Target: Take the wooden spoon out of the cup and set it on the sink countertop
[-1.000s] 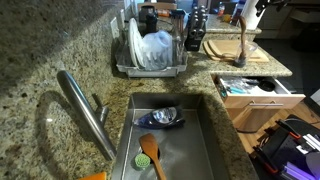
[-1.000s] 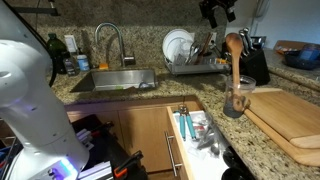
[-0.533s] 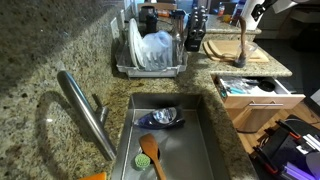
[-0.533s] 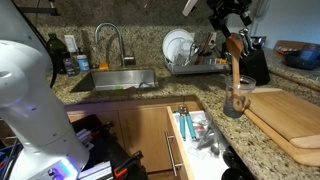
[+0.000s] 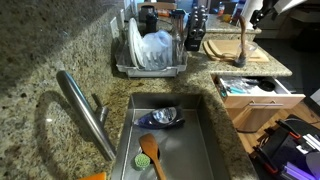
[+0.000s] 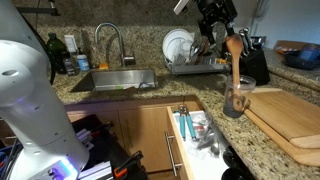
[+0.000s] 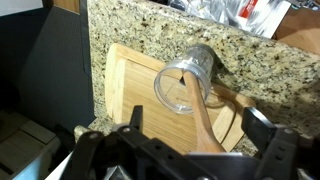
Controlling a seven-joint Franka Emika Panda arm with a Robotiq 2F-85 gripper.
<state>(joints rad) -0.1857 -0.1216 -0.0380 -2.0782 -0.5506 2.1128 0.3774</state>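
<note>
The Robotiq gripper (image 6: 217, 20) hangs high above the counter with its jaws spread wide and nothing between them; in the wrist view its two dark fingers (image 7: 135, 122) frame the scene below, well apart from each other. The wooden spoon (image 6: 234, 58) lies at about 5 o'clock from the gripper in that exterior view, just below it and not touched by it. The spoon stands nearly upright, round bowl uppermost and handle down inside the clear glass cup (image 6: 238, 100). From the wrist the cup (image 7: 188, 80) is seen from above at 12 o'clock of the gripper (image 7: 193, 114), and the spoon's handle (image 7: 207, 125) runs from its rim toward 6 o'clock, passing between the fingers in the picture. The cup stands at the near corner of a wooden cutting board (image 6: 292, 118), which spreads toward 4 o'clock from it over the speckled sink countertop (image 6: 140, 98). At 9 o'clock of the spoon sits a dish rack (image 6: 190, 58) with a white plate, then, further that way, the faucet (image 6: 110, 40) over the steel sink basin (image 6: 115, 80). A dark knife block (image 6: 256, 62) stands just behind the cup at 1 o'clock. Under the counter a drawer (image 6: 195, 132) is pulled open. In an exterior view an orange-brown wooden utensil (image 5: 150, 152) lies in the basin (image 5: 205, 140).
</note>
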